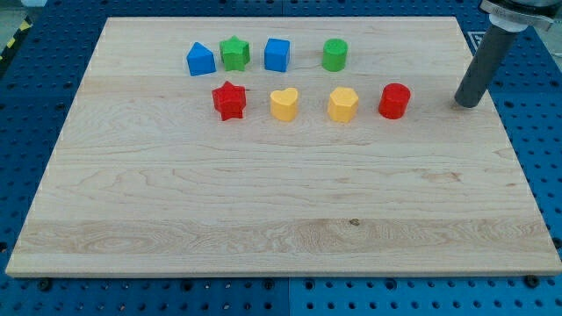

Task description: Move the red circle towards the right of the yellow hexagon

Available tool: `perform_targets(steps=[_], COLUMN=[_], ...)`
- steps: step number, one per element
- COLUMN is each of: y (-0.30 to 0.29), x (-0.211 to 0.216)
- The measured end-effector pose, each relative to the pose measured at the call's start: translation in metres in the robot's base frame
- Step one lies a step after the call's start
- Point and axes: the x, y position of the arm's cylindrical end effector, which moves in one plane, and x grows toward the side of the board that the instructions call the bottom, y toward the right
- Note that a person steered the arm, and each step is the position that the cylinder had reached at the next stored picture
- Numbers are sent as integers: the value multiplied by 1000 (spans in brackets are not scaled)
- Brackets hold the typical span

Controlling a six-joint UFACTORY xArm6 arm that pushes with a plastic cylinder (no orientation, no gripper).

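The red circle point(394, 101) stands on the wooden board, just to the right of the yellow hexagon point(342, 104), with a small gap between them. My tip point(467, 104) rests on the board near its right edge, well to the right of the red circle and apart from it. The dark rod rises from the tip toward the view's top right.
A yellow heart point(284, 104) and a red star point(229, 100) lie left of the hexagon in the same row. Behind them are a blue block point(200, 60), a green star point(234, 53), a blue cube point(277, 54) and a green cylinder point(335, 54). The board's right edge point(502, 132) is close to my tip.
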Motion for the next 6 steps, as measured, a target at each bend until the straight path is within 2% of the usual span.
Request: perform_targets(steps=[3,6], y=[-13,-96], x=[-17,-19])
